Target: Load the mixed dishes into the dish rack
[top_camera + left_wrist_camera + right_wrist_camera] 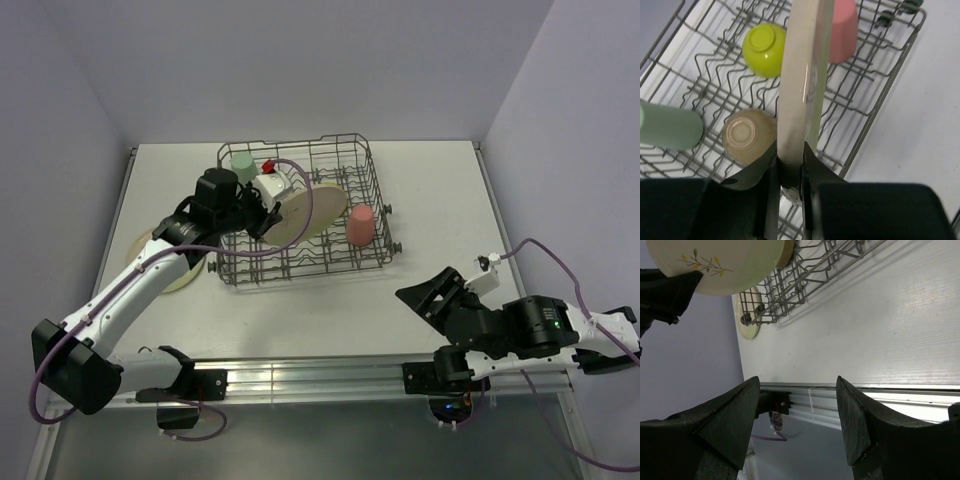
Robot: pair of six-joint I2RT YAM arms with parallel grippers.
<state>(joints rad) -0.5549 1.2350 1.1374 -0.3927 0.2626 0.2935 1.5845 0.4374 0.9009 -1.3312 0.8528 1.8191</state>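
Plate (804, 90) rim hidden within left hand (790, 172)

Both arms (130, 290) have white links, black joints and purple cables (540, 243).

From my station I counted two cream round plates: the leaf-sprig plate (715, 262) and a second cream plate (185, 279). I made out two cups, one mint-green cup (243, 163) and one coral-pink cup (360, 226). There were two round bowls, one lime-green bowl (765, 50) and one beige bowl (744, 135). I saw a single large grey metal wire dish rack (300, 270).
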